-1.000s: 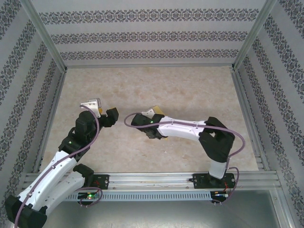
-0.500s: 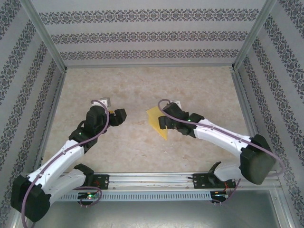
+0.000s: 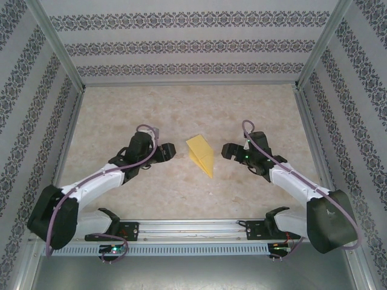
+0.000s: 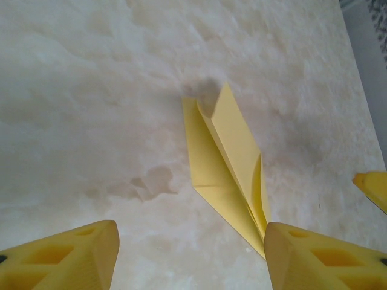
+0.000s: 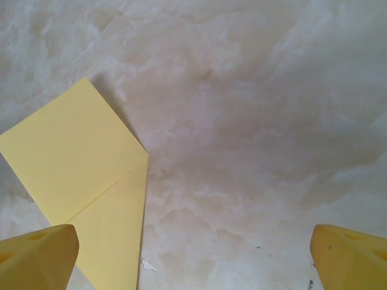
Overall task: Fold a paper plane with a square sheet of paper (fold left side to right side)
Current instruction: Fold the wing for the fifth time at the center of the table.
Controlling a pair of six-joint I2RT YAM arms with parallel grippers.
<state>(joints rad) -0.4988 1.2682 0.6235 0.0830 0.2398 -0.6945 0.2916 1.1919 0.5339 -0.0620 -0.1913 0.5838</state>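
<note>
Yellow pointed paper plane (image 3: 201,155) rests on mottled table (image 3: 181,109); left tool (image 3: 169,152) and right tool (image 3: 224,151) released.

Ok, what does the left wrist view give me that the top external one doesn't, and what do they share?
Left wrist: close up, the paper plane shows its centre crease and overlapping flaps, just ahead of the left gripper's open fingers. Top external: the right gripper, also open, faces the plane from the opposite side. Shared: the plane lies free on the table, touched by neither gripper.
</note>
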